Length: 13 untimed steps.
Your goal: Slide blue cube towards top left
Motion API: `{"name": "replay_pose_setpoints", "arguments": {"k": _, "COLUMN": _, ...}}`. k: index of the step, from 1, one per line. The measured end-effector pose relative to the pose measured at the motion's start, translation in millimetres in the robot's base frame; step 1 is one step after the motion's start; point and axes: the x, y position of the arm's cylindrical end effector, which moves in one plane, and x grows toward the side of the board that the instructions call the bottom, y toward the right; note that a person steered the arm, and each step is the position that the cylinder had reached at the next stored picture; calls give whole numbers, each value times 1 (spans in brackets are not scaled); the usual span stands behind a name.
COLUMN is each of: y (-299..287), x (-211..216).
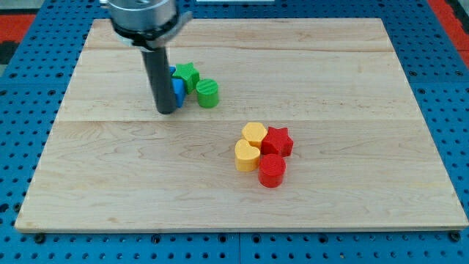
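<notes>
The blue cube (178,89) sits on the wooden board (330,81) in the view's upper left, mostly hidden behind my rod. My tip (166,111) rests on the board right against the cube's left and lower side. Another small blue piece (172,72) shows just above the cube, its shape hidden. A green star (187,75) lies to the cube's upper right and a green cylinder (207,93) to its right, both close to it.
A second cluster lies right of centre: a yellow hexagon (254,134), a yellow heart (247,155), a red star (278,141) and a red cylinder (272,170), all touching or nearly so. A blue pegboard (29,88) surrounds the board.
</notes>
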Motion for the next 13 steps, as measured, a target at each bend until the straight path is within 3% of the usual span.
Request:
{"name": "replay_pose_setpoints", "arguments": {"k": 1, "y": 20, "x": -30}}
{"name": "replay_pose_setpoints", "arguments": {"k": 3, "y": 21, "x": -29}}
{"name": "replay_pose_setpoints", "arguments": {"k": 5, "y": -43, "x": -2}}
{"name": "replay_pose_setpoints", "arguments": {"k": 8, "y": -57, "x": -22}}
{"name": "replay_pose_setpoints", "arguments": {"k": 10, "y": -72, "x": -57}}
{"name": "replay_pose_setpoints", "arguments": {"k": 12, "y": 121, "x": -54}}
{"name": "replay_pose_setpoints", "arguments": {"k": 13, "y": 100, "x": -54}}
